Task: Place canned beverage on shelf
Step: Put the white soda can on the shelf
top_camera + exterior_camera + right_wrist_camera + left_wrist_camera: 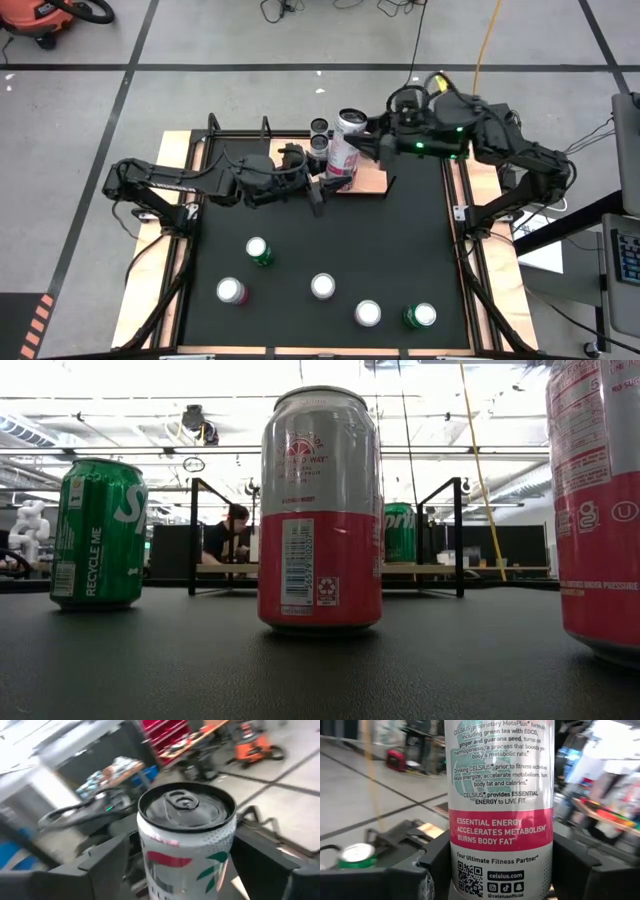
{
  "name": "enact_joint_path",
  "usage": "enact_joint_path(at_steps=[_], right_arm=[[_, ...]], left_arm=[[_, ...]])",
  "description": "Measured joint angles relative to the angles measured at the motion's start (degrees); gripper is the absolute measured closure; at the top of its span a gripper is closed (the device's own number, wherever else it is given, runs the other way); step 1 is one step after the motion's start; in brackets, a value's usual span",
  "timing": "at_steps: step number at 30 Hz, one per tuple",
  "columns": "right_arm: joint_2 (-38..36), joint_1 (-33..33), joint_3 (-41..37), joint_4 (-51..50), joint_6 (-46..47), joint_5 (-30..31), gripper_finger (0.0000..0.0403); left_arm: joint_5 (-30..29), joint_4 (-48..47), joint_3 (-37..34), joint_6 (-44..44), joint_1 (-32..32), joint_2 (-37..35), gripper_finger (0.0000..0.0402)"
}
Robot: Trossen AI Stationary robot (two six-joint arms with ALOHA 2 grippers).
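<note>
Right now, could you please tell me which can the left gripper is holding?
The tall white-and-pink can at the shelf, clamped in the left gripper; the other cans stand untouched.

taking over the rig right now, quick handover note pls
Left gripper: shut on the lower part of the Celsius can.
Right gripper: around the same can's top end.
The can is held tilted near the middle of the shelf, not yet set down.
Two cans already stand beside it.
Left to do: stand this can on the shelf, then the five cans waiting on the black mat.
</note>
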Motion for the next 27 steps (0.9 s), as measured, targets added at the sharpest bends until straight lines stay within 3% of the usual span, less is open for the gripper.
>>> enact_joint_path(at_steps=[8, 15, 20, 27], right_arm=[[-3.03, -1.03, 0.0, -0.2, -5.99, -13.4, 0.0077], [-2.97, -2.42, -0.04, 0.9, -2.49, -23.08, 0.0076], [-3.03, -2.35, -0.04, 4.86, -3.59, -25.21, 0.0076], [-2.97, -2.35, -0.07, 7.12, -6.67, -25.25, 0.0065]], left_arm=[[12.7, 4.34, 0.0, -1.77, 0.17, -0.4, 0.0155], [14.8, 6.27, 0.0, -2.59, 0.26, -0.4, 0.0155], [15.07, 12.63, 0.0, -2.62, 0.24, 0.0, 0.0155], [15.38, 14.12, 0.0, -3.96, 0.26, 0.06, 0.0155]])
